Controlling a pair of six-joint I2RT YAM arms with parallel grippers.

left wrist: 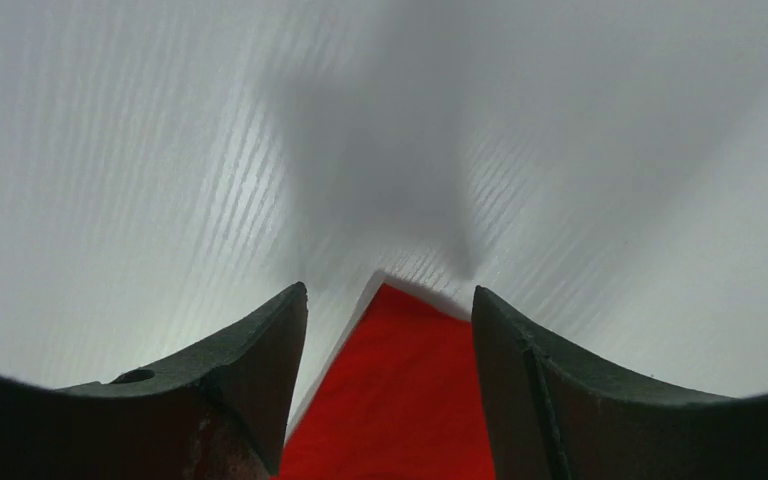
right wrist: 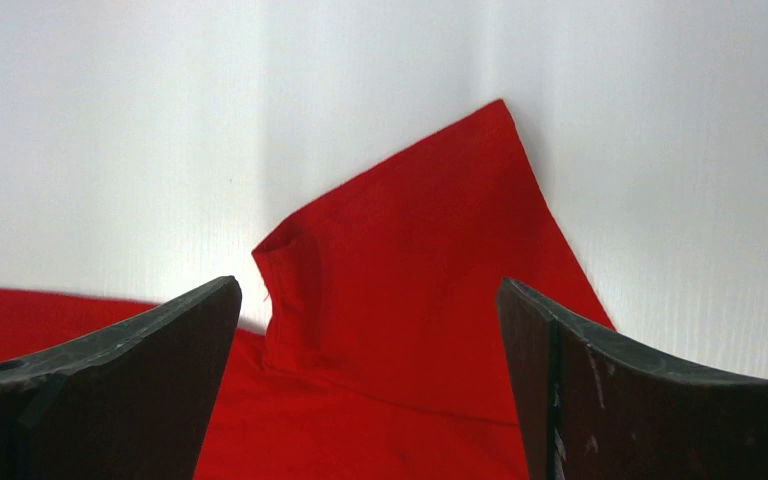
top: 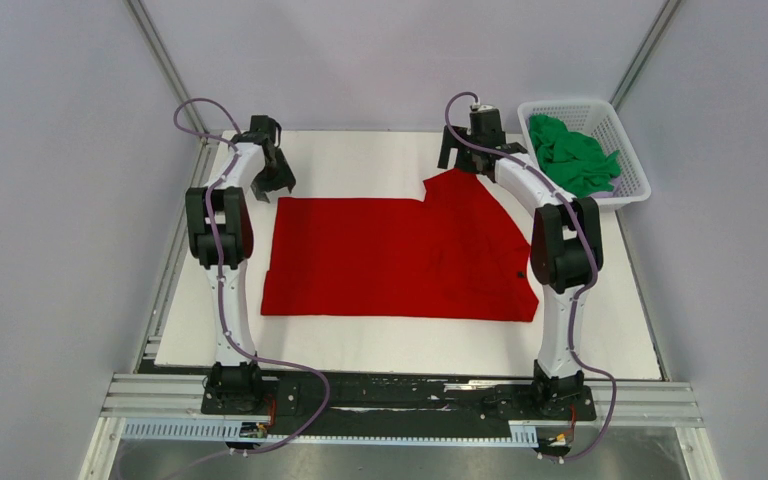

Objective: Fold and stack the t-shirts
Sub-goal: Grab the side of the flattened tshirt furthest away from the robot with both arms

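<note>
Black jaws of the left gripper (left wrist: 390,298) stand apart and clamp nothing. In the left wrist view one corner of the red t-shirt (left wrist: 400,400) lies in the gap between them, its tip pointing away across the white table (left wrist: 140,150). From above, this gripper hangs over the shirt's far left corner, tilted down toward the cloth. The right gripper (right wrist: 370,290) is likewise spread wide and holds nothing. Its wrist view shows a short sleeve (right wrist: 430,250) between the jaws, with the cuff edge slightly raised and a crease where the sleeve meets the body. From above, that gripper sits at the shirt's far right, over the sleeve, which juts toward the far edge of the table. The red t-shirt lies spread flat in the middle of the table between the two arms. Its left part is smooth and its right part is faintly wrinkled. A white plastic basket (top: 632,196) stands at the far right corner of the table, just beside the right arm and apart from the red cloth. The green t-shirt (top: 572,155) lies crumpled inside it.
</note>
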